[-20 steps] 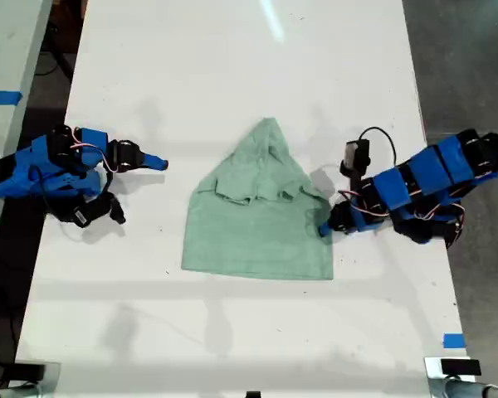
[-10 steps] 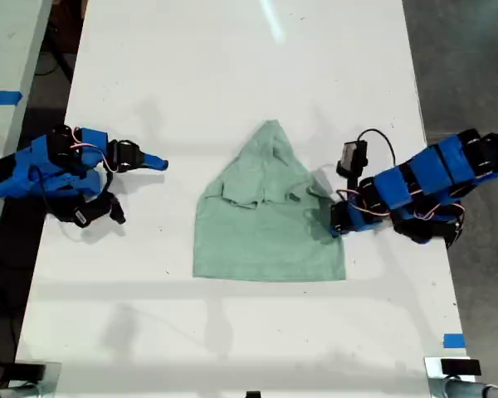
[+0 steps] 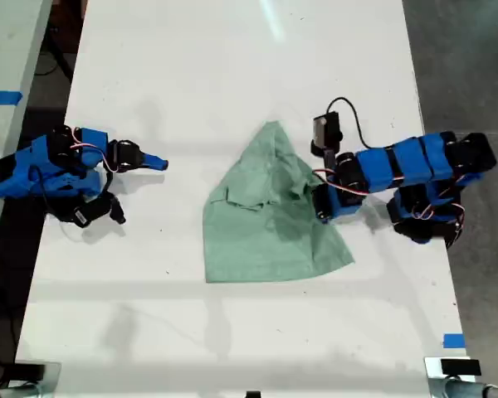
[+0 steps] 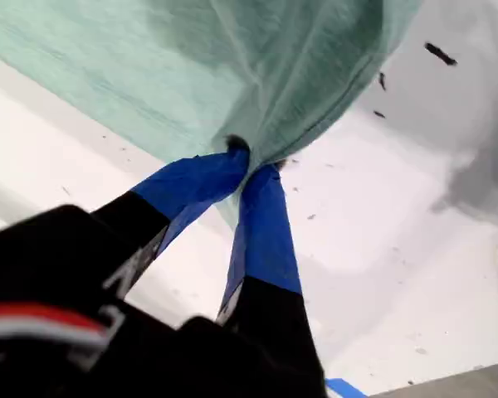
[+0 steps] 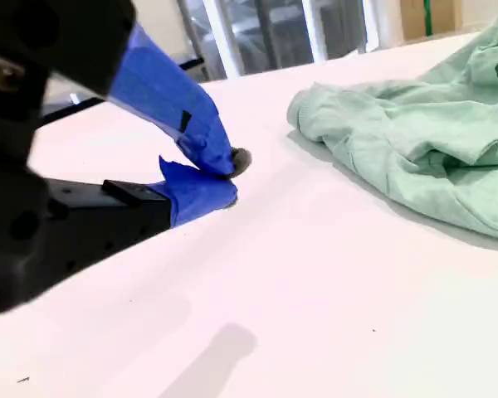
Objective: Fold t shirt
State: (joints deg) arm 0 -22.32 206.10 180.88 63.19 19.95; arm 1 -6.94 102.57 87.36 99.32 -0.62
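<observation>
Fold partly done: t shirt (image 3: 270,220) mid-table, sleeves tucked. My first gripper (image 4: 251,162) pinches its hem (lifted edge); my second gripper (image 5: 220,178) nearly closed, empty. Final folds remain.

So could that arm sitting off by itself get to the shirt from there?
Probably yes. My second end effector points toward the t shirt with only bare table between them, though whether it stretches that far is uncertain.

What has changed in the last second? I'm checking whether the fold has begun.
My first gripper, shut on the pale sage-green cloth t shirt, has lifted its edge and carried it toward the exterior view's left. My second gripper and the white table stayed put.
</observation>
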